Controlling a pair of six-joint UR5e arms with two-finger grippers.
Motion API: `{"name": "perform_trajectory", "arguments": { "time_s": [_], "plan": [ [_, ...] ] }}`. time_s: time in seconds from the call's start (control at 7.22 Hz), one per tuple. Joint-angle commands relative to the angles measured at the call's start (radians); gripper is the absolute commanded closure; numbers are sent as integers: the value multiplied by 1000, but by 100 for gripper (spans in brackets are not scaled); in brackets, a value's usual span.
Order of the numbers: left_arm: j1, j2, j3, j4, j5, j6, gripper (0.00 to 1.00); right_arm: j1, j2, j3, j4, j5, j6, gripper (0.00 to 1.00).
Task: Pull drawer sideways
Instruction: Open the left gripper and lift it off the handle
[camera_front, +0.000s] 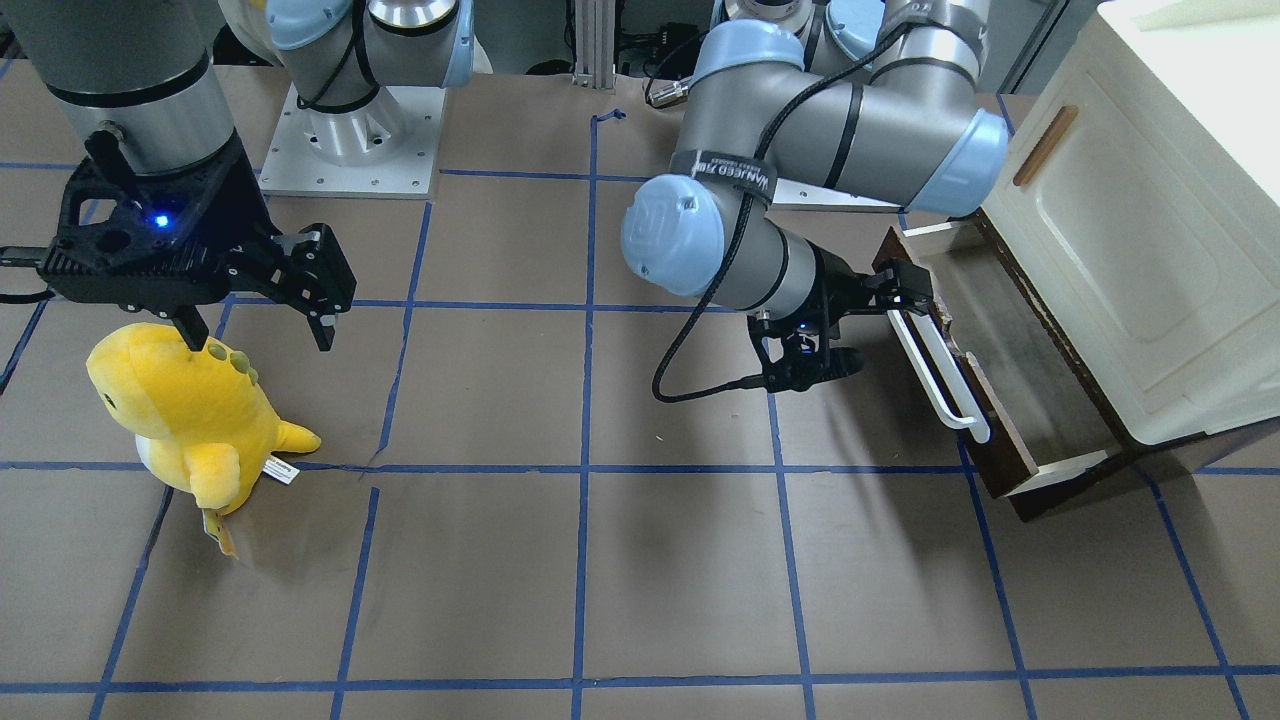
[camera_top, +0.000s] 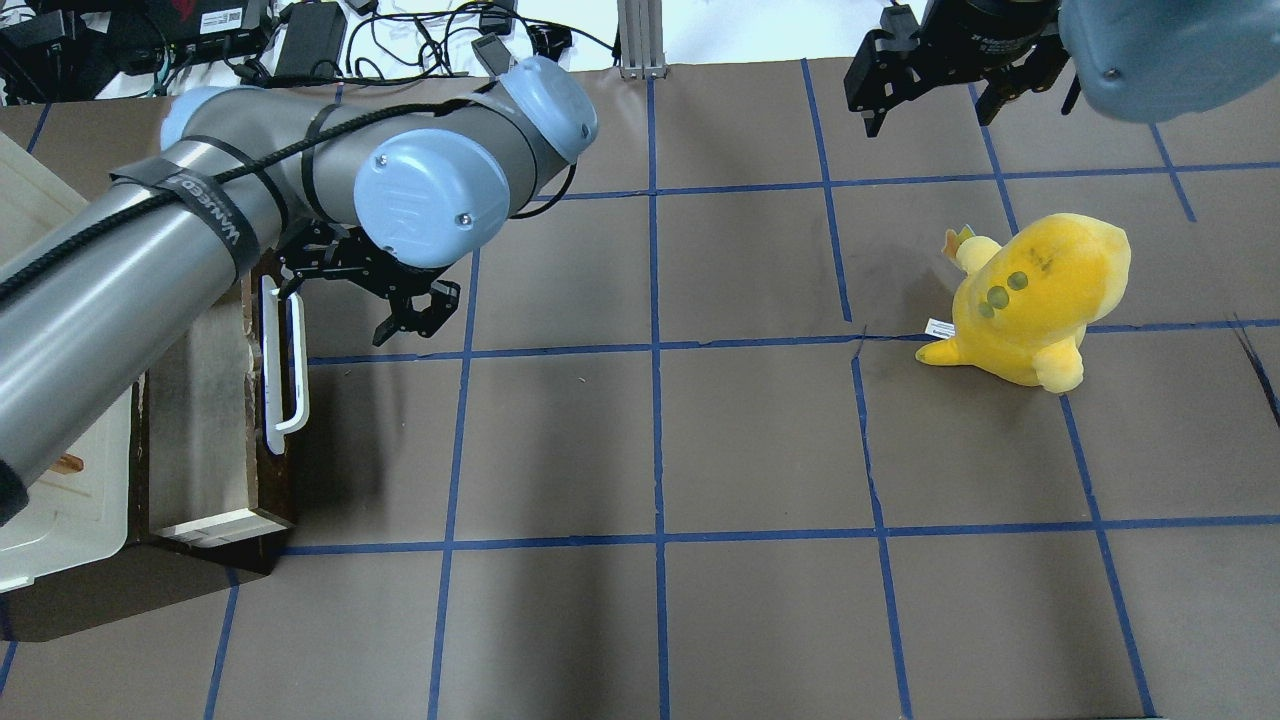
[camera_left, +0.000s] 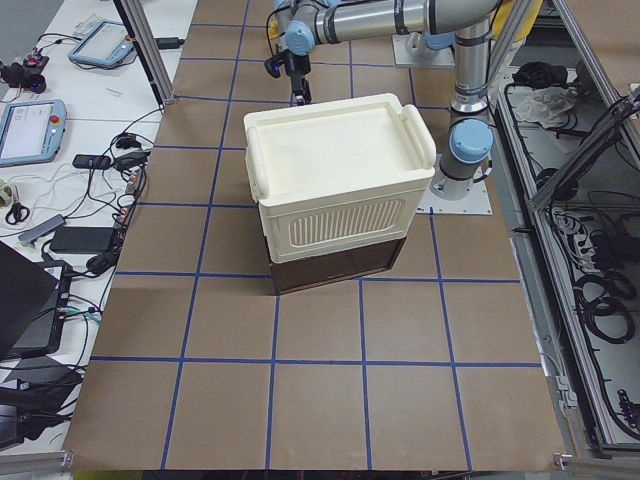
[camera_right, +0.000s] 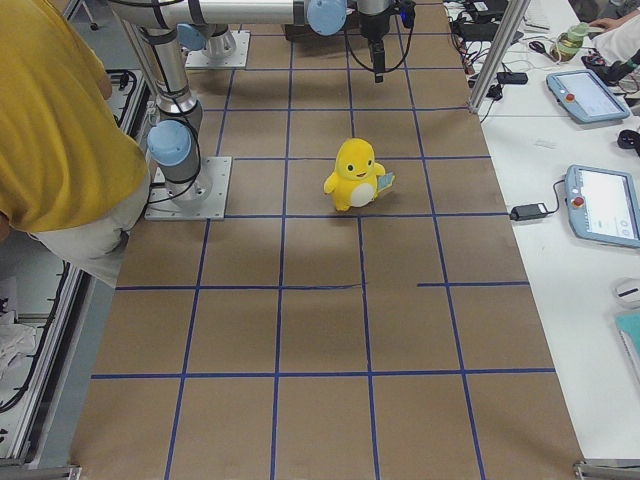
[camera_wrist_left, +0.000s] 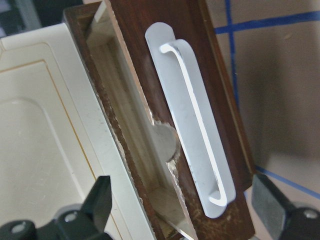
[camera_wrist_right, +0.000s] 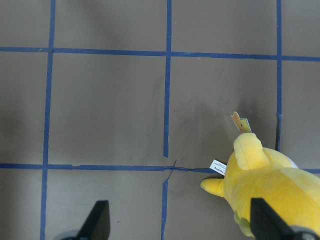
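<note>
The drawer (camera_front: 985, 400) stands pulled out of the cream cabinet (camera_front: 1130, 230). It has a dark brown front, a long white bar handle (camera_front: 940, 375) and a grey inside. It also shows in the overhead view (camera_top: 200, 400) and the left wrist view (camera_wrist_left: 150, 60). My left gripper (camera_front: 905, 290) is open at the handle's far end. In the left wrist view its fingers (camera_wrist_left: 97, 205) stand on either side of the drawer front and the handle (camera_wrist_left: 192, 145). My right gripper (camera_front: 255, 325) is open and empty, hanging above the table far from the drawer.
A yellow plush toy (camera_front: 190, 410) sits below my right gripper, also seen in the overhead view (camera_top: 1030, 290). The table is brown with blue tape lines. A person in a yellow shirt (camera_right: 50, 130) stands by the robot's base. Tablets and cables lie on side tables.
</note>
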Motion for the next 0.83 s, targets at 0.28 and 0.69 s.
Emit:
{"name": "perform_trajectory", "arguments": {
  "time_s": [0.28,0.69],
  "plan": [
    [92,188,89,18,-507,134,0,0,0,0,0,0,0,0],
    [230,259,80,84,-658,360,0,0,0,0,0,0,0,0]
  ]
}}
